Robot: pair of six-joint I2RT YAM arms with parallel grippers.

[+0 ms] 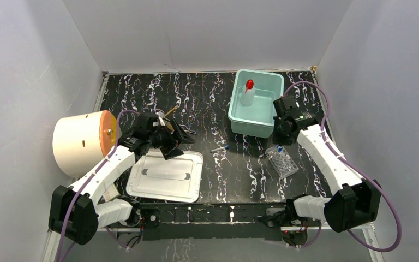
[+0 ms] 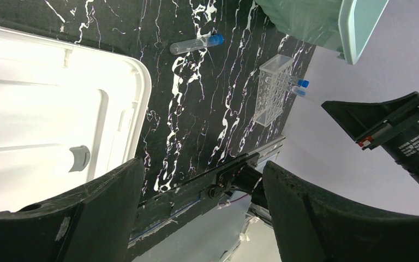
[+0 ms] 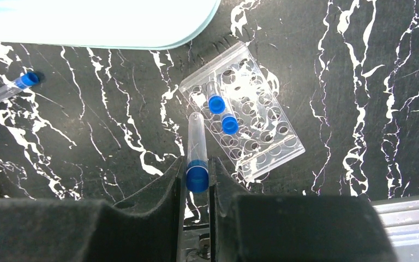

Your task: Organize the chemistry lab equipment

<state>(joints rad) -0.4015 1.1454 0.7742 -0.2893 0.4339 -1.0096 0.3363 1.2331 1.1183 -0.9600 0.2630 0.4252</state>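
The right fingers (image 3: 163, 185) stand narrow, closed on the blue cap of a tube (image 3: 196, 143). Its clear end points out from them to the edge of the rack (image 3: 259, 139); whether it touches the rack I cannot tell. The rack lies on the table (image 1: 207, 103) near the right edge, just in front of the bin (image 1: 249, 127). Two tubes (image 3: 222, 113) with blue caps sit side by side in its holes. A loose tube (image 1: 220, 148) lies flat on the table's middle, left of the rack and well apart from it. The bin stands at the far right corner, and the bottle (image 1: 247, 93) with the red cap is upright inside it.

The left fingers (image 2: 98, 191) are spread wide with nothing between them, and hang over the far right corner of the white tray (image 1: 166, 174). The tray lies at the near edge, left of centre. The cream cylinder (image 1: 82, 143) lies on its side at the left edge, its orange face turned toward the left arm.
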